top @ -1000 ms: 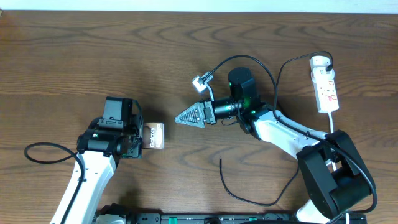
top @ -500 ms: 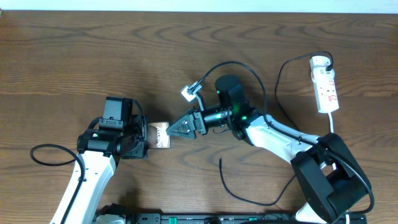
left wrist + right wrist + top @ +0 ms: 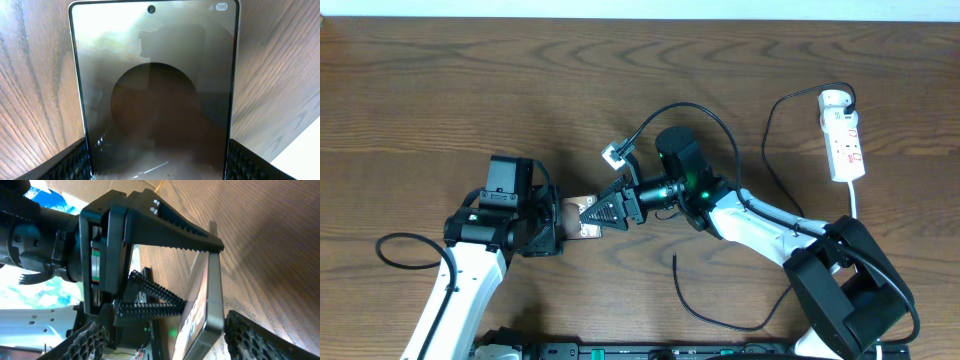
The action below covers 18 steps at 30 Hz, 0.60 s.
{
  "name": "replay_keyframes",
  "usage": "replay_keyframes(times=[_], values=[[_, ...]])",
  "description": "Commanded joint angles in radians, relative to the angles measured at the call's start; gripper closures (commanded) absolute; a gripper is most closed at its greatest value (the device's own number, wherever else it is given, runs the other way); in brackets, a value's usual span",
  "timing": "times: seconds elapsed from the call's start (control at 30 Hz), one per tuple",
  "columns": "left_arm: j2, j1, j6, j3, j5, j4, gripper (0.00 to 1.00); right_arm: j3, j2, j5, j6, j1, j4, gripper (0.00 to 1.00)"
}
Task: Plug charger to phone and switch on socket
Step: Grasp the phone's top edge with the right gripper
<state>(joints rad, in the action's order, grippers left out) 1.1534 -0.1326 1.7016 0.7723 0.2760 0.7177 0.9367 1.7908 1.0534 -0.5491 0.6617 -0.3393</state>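
Table [image 3: 440, 90]: a dark wooden top is seen from overhead, with both arms reaching in from the near edge.
Right arm [image 3: 760, 215]: it is stretched from the near right corner leftward across the middle of the table.
Left arm [image 3: 470, 270]: it is raised from the near left, with its wrist turned toward the middle.
Socket [image 3: 844, 135]: the white strip with red marks is laid at the far right of the table, well apart from the phone. Its white cord is run down toward the right arm's base.
Charger [image 3: 720, 322]: the thin black cable is looped on the table near the front edge, beside the right arm's base. Its plug tip [image 3: 675, 258] is left free on the wood, apart from the phone.
Phone [image 3: 576, 208]: it is held roughly flat off the table, between the two grippers. Its dark glass is faced toward the left wrist camera.
Left gripper [image 3: 560, 218]: it is clamped on the phone, with a finger [image 3: 70, 162] pressed to each long edge.
Right gripper [image 3: 588, 215]: it is closing, and its fingers [image 3: 260, 340] are either side of the phone's end.
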Motion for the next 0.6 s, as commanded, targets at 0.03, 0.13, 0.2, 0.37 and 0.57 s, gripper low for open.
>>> replay_keyframes(times=[0.03, 0.13, 0.2, 0.37, 0.57], values=[[-0.014, 0.002, 0.034, 0.026, 0.039, -0.001, 0.93, 0.011, 0.005, -0.055, 0.027, 0.034, 0.011, 0.27], [-0.014, 0.002, 0.04, 0.026, 0.047, -0.006, 0.93, 0.011, 0.005, -0.083, 0.026, 0.048, 0.025, 0.28], [-0.014, 0.002, 0.04, 0.026, 0.05, -0.012, 0.93, 0.011, 0.005, -0.091, 0.018, 0.052, 0.029, 0.29], [-0.014, 0.002, 0.048, 0.026, 0.049, -0.021, 0.93, 0.011, 0.005, -0.111, -0.016, 0.055, 0.03, 0.33], [-0.014, 0.002, 0.069, 0.026, 0.048, -0.031, 0.93, 0.011, 0.005, -0.166, -0.068, 0.058, 0.046, 0.4]])
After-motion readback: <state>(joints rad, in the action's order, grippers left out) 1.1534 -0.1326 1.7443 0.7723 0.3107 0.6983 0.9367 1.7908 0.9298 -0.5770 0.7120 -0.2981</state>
